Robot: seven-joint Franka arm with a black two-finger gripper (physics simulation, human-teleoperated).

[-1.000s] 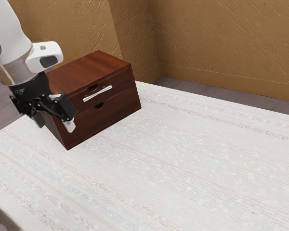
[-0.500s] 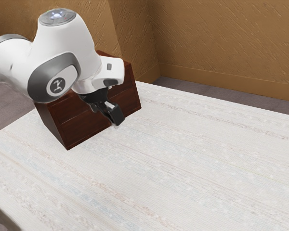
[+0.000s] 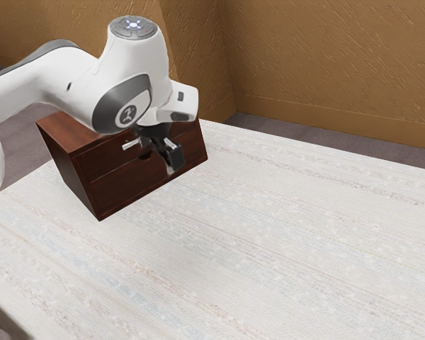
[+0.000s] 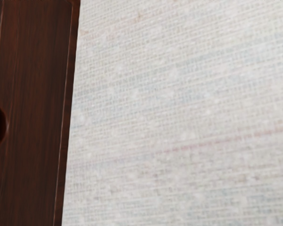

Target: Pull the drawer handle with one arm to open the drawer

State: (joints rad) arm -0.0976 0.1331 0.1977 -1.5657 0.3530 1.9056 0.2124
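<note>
Cabinet [image 3: 113, 177] dark red-brown woodgrain; table [image 3: 269, 234] pale streaked weave; handle [image 3: 131, 144] seemingly silver; arm [image 3: 71, 78] white-grey.

The cabinet [image 3: 120, 180] is dark red-brown wood, smooth, with fine straight grain and a faint sheen. The handle [image 3: 130, 145] on its front looks like pale metal. The bench [image 3: 269, 234] under the cabinet is a pale, matt, cloth-like weave. The wall [image 3: 326, 57] behind the cabinet is rough ochre plaster.
</note>
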